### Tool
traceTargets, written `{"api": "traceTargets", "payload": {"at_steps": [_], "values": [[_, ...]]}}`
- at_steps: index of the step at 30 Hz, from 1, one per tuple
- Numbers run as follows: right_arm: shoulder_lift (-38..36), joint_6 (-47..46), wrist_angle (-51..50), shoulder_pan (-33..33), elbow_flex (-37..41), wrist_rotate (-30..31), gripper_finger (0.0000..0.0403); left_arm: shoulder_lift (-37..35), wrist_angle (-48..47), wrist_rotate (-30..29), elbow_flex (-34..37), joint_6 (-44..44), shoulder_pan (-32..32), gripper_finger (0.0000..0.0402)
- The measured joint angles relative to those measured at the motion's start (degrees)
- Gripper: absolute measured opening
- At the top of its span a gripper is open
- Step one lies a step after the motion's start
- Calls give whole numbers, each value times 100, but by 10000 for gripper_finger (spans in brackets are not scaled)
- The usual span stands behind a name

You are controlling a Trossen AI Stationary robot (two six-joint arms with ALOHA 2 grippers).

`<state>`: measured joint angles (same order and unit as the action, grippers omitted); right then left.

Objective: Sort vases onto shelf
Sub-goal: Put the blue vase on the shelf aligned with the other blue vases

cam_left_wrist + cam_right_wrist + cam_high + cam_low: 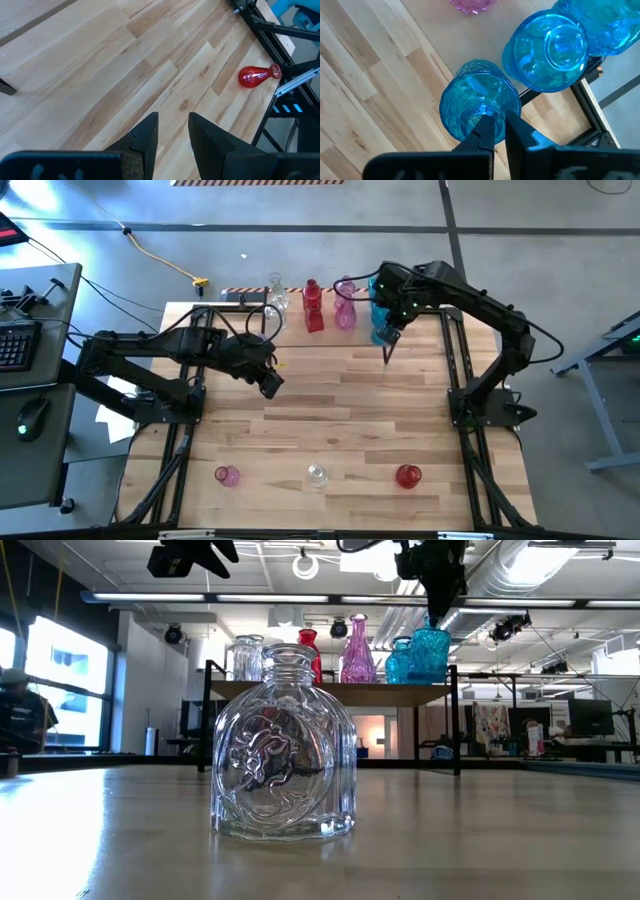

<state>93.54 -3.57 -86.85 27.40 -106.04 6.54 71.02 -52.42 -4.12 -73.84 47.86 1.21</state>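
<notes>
From above, the right gripper point(387, 333) is hanging over the right end of the shelf point(255, 296), its fingers pinching the rim of a blue vase point(381, 332), while the left gripper point(270, 383) is waiting over the open tabletop point(330, 410), well apart from the row of vases standing on the shelf. Three vases are standing along the table's near edge: a pink vase point(227, 475), a clear vase point(317, 475) and a red vase point(407, 476). From table height, the held blue vase point(431, 652) is appearing level with the others on the shelf board point(330, 692), though whether its base is fully resting on the wood is hard to judge from here. The left wrist view is showing that arm's fingers point(147, 135) slightly spread with nothing between them, and the red vase point(257, 76) standing upright near the table frame. The right wrist view is showing the fingers point(487, 131) pressed on the vase's lip point(479, 104), just beside a second blue vase point(551, 50). To do this step well, the right arm is best lowering straight down until the base sits flat, then releasing gently and rising vertically so neither neighbour is being knocked.
</notes>
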Motion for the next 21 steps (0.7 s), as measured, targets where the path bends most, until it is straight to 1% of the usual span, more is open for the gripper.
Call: {"api": "traceTargets", "payload": {"at_steps": [5, 9, 16, 21], "values": [[0, 89, 7, 0, 0, 4, 0, 0, 0, 0, 0, 0, 0, 99], [0, 107, 55, 0, 0, 144, 0, 0, 0, -9, 0, 0, 0, 99], [-2, 107, 68, 0, 0, 139, 0, 0, 0, -22, 0, 0, 0, 99], [-2, 107, 77, 0, 0, 27, 0, 0, 2, -22, 0, 0, 0, 99]]}}
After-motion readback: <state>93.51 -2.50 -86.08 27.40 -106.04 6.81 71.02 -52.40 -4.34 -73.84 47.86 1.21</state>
